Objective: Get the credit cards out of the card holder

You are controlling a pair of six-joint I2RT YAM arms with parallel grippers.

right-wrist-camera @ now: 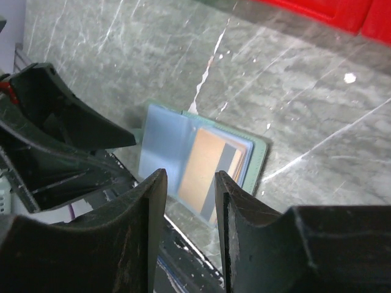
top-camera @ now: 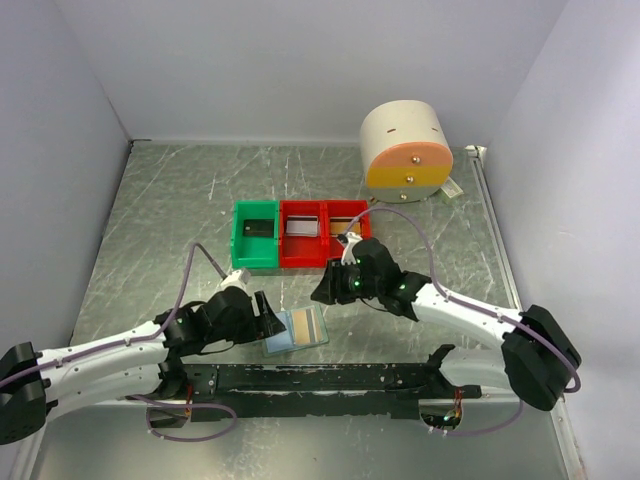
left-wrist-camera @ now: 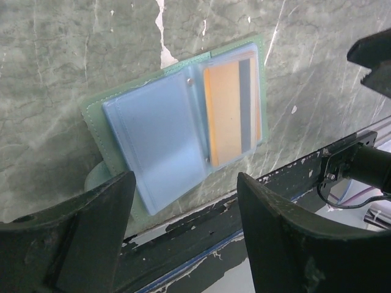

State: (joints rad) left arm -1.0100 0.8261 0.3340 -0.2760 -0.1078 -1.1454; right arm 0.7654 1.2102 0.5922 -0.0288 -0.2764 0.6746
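Observation:
The card holder point(top-camera: 298, 330) lies open and flat on the table near the front rail. In the left wrist view the card holder point(left-wrist-camera: 165, 128) has a pale blue left pocket and a right pocket holding an orange credit card point(left-wrist-camera: 229, 110) with a grey stripe. It also shows in the right wrist view point(right-wrist-camera: 165, 146), with the card point(right-wrist-camera: 204, 165). My left gripper point(top-camera: 268, 322) point(left-wrist-camera: 184, 183) is open and empty at the holder's left edge. My right gripper point(top-camera: 325, 288) point(right-wrist-camera: 189, 180) hovers above the holder's far side, jaws apart, holding nothing.
A green bin point(top-camera: 256, 235) and two red bins point(top-camera: 303, 233) stand behind the holder, each with something flat inside. A round beige drawer unit point(top-camera: 405, 150) stands at the back right. A black rail point(top-camera: 320, 378) runs along the near edge.

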